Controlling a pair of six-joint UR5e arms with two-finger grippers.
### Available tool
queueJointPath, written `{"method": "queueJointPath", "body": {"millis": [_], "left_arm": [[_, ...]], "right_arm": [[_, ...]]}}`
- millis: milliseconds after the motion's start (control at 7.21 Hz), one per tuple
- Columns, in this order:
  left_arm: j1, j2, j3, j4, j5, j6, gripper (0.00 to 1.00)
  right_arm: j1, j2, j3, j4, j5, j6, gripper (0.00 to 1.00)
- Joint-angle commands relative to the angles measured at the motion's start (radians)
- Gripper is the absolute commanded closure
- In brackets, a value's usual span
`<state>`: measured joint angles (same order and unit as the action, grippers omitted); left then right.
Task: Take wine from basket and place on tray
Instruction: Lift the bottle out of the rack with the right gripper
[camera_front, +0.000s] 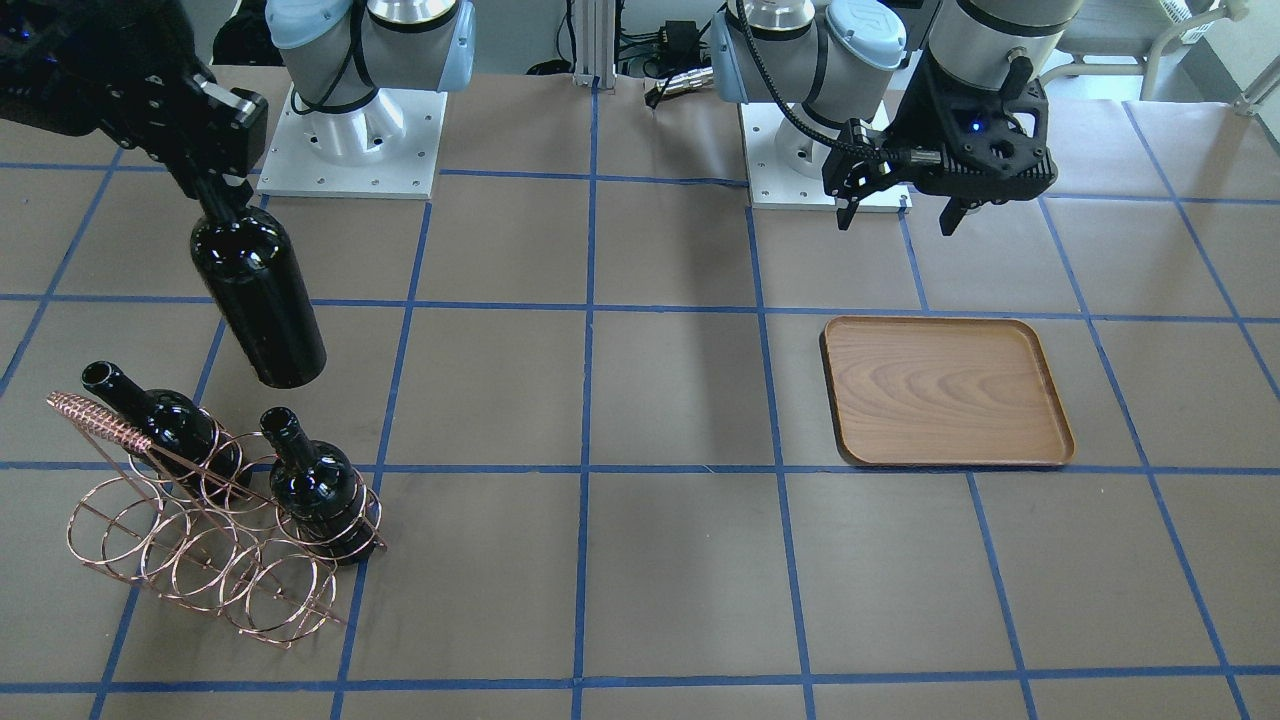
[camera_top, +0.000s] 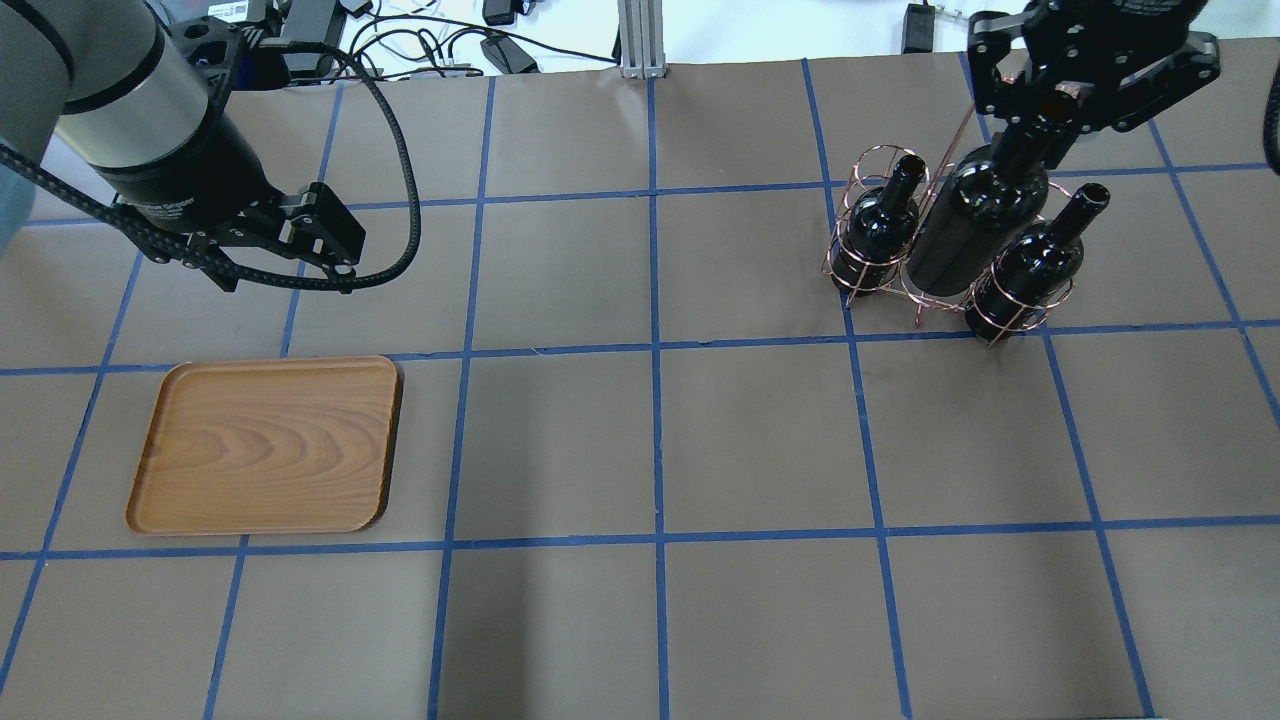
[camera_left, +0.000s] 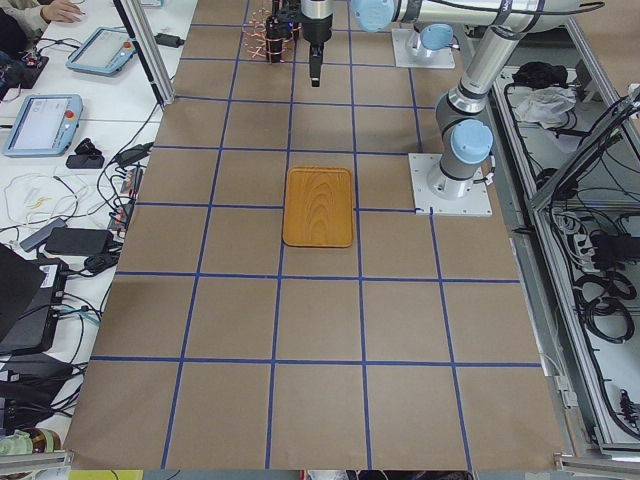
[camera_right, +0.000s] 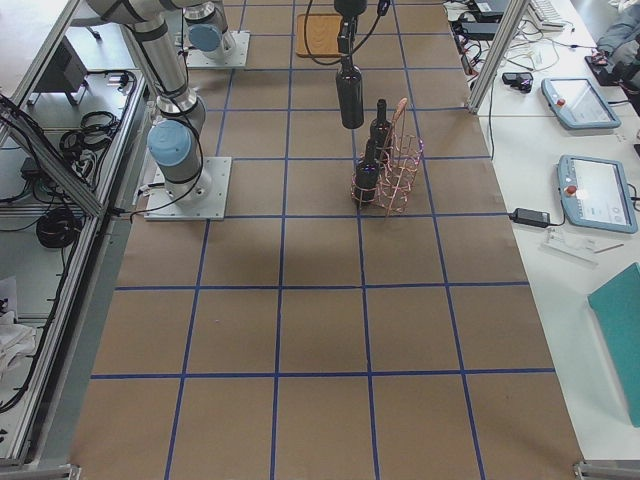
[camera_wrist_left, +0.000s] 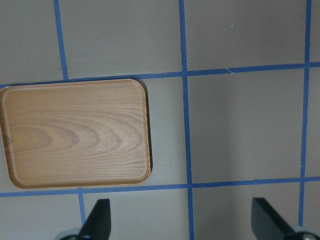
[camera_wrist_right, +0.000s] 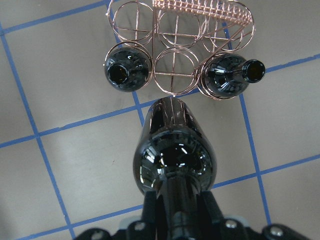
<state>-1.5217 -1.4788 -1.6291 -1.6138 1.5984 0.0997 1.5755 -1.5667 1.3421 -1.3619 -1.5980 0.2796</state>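
My right gripper (camera_front: 212, 190) is shut on the neck of a near-black wine bottle (camera_front: 258, 298) and holds it hanging in the air beside the basket; it shows in the overhead view (camera_top: 980, 225) and the right wrist view (camera_wrist_right: 175, 160). The rose-gold wire basket (camera_front: 200, 545) stands on the table with two more bottles (camera_front: 165, 420) (camera_front: 318, 488) upright in its rings. The brown wooden tray (camera_front: 945, 392) lies flat and bare. My left gripper (camera_front: 900, 215) is open and empty above the table behind the tray, whose wood shows in the left wrist view (camera_wrist_left: 75, 135).
The brown table has a grid of blue tape lines. The two arm bases (camera_front: 350, 140) stand at the robot's edge. Cables (camera_top: 420, 45) lie past the far edge. Screens and pendants (camera_right: 600, 190) lie on side benches.
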Motion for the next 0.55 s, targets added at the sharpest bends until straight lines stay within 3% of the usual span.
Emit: {"method": "queueJointPath", "body": {"millis": [0,416], "left_arm": [[0.000,0.000,0.001,0.002,0.000,0.000,0.00],[0.046,0.003,0.017,0.011,0.003,0.006,0.00]], "right_arm": [[0.160,0.014,0.006,-0.008,0.003,0.178,1.00],[0.300,0.123,0.006,-0.136,0.004,0.363,1.00]]}}
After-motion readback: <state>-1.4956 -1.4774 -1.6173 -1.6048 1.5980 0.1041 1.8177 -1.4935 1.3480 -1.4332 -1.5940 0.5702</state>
